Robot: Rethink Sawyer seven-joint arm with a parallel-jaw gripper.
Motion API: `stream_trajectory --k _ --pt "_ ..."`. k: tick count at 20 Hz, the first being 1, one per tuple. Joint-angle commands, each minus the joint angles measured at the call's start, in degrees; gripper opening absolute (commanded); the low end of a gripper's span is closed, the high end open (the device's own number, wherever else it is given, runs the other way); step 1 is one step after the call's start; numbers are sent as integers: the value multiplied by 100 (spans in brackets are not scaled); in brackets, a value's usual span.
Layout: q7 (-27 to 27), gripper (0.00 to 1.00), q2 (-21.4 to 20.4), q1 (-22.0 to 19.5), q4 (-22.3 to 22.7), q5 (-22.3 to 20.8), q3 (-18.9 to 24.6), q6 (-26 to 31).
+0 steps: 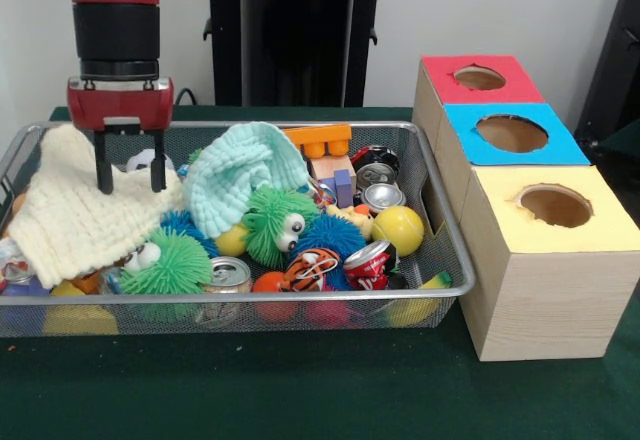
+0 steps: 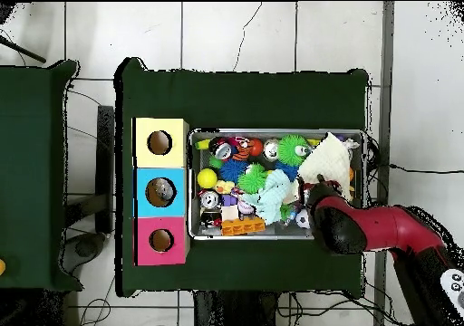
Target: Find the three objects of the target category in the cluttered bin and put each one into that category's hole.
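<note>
1. Sitting nearest the camera in the wire bin (image 1: 300, 295) are the silver can (image 1: 229, 274), the red can (image 1: 368, 260) and the tiger-striped ball (image 1: 308, 266), all pressed against the bin's front wall amid green and blue fuzzy toys.
2. Mid-bin lie the yellow ball (image 1: 398, 228) and the mint cloth (image 1: 243, 172). More cans (image 1: 381, 196) sit toward the bin's back right corner. Which category is wanted I cannot tell; cans look like a plausible set of three.
3. Over the bin's left end, the gripper (image 1: 129, 175) hangs with its fingers moderately spread, holding nothing, tips at the cream cloth's upper edge.
4. Beside the bin's right wall stand three boxes with yellow hole (image 1: 555, 204), blue hole (image 1: 512, 132) and red hole (image 1: 480, 77), nearest to farthest.
5. Risk, as I judge it: closing here would likely snag the cloth's loose folds and drag it, tumbling neighbours or carrying fabric out of the bin.
6. The overhead view shows the arm (image 2: 381, 232) covering the bin's corner and the boxes lined along one bin side; the front view alone shows finger spacing and height above the clutter.
</note>
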Motion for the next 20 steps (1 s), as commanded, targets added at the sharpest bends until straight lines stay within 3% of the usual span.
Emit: stream_trajectory --k 1,11,12,20 --pt "-958 100 608 -209 -815 -574 526 -66" --pt "-708 100 1108 -184 -1142 -879 195 -132" --pt "-671 0 1123 -219 -1130 -894 226 -124" --pt "-589 0 1151 -211 -1104 -980 222 -262"
